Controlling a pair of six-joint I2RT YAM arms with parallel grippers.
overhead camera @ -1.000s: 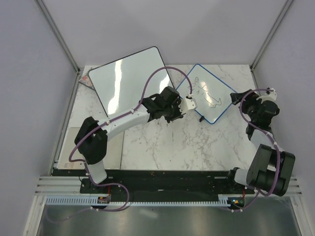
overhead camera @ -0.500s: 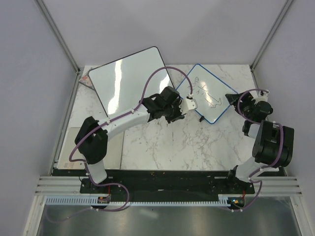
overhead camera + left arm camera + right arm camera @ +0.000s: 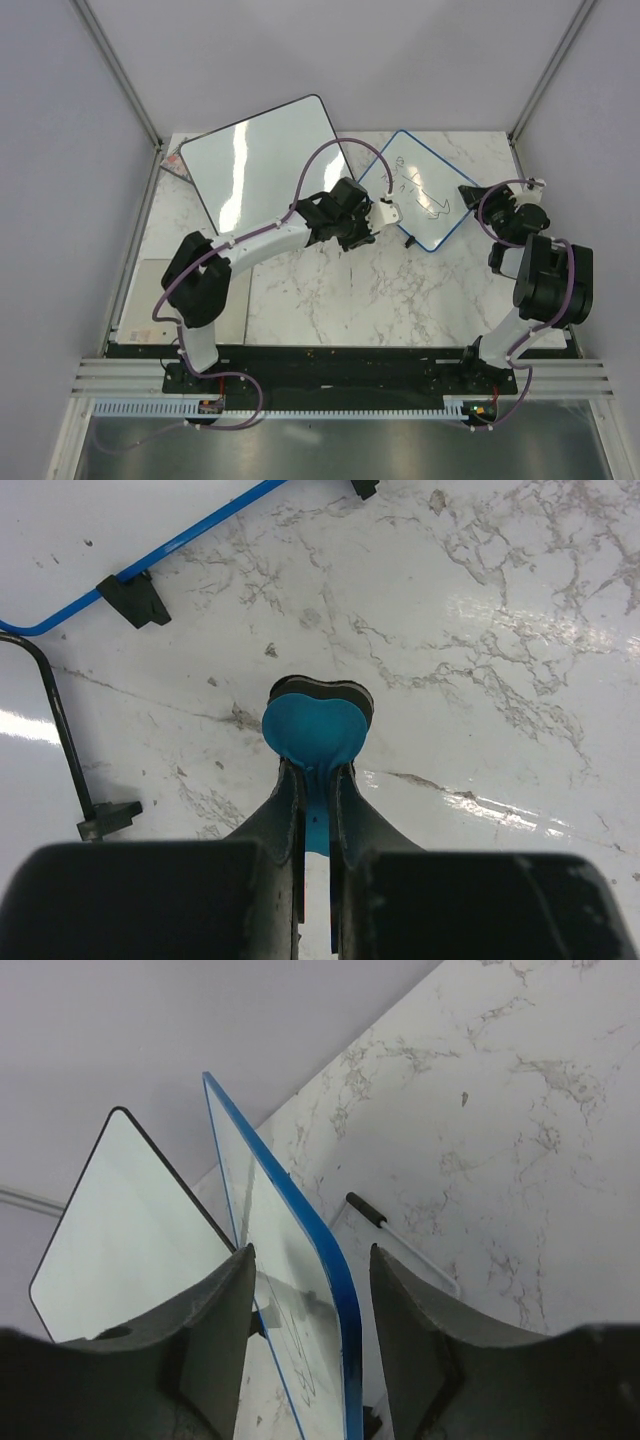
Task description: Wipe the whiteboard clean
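Whiteboard (image 3: 418,190): blue frame, rounded corners, at the far right of the marble table (image 3: 340,290). It sits turned cornerwise and shows dark scribbles on its face. The right wrist view shows it propped at a tilt, not lying flat.
Stand: a thin wire leg (image 3: 400,1235) with a black tip rests on the marble behind the board. Two small black feet (image 3: 133,598) clip the blue frame's lower edge.
Left gripper (image 3: 385,212): at the board's near-left edge, over bare marble just beside the frame.
Left grip: fingers pinched narrow on the stem of a blue eraser (image 3: 315,730). Its broad end points down at the marble, with a dark pad showing past it. Cannot tell whether the pad touches the table.
Right gripper (image 3: 470,195): at the board's right edge.
Right grip: jaws about half open and closing, one finger (image 3: 215,1330) on each side of the blue frame, which runs up between them. Contact with the board cannot be made out.
Larger board (image 3: 265,160): black frame, blank, at far left, its corner close beside the blue one.
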